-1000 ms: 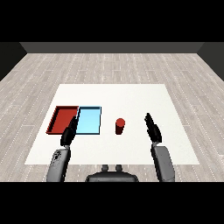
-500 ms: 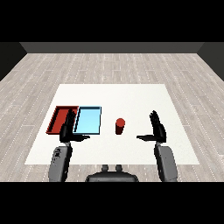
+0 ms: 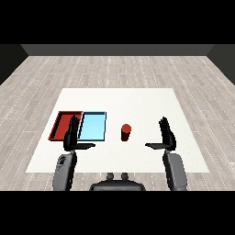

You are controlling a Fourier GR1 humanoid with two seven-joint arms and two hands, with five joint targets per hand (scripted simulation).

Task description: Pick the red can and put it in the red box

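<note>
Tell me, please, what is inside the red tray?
Nothing shows inside the red tray; the left robot hand covers its near right corner. The can stands apart on the table.

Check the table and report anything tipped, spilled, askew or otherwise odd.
Nothing stands out. The red can stands upright on the white table, right of the light blue tray; the red tray lies square beside it. Neither robot hand holds anything.

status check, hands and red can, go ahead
Both hands open, left hand and right hand holding nothing. Small red cylindrical can upright on white table, untouched. Light blue tray sits between can and red tray.
</note>
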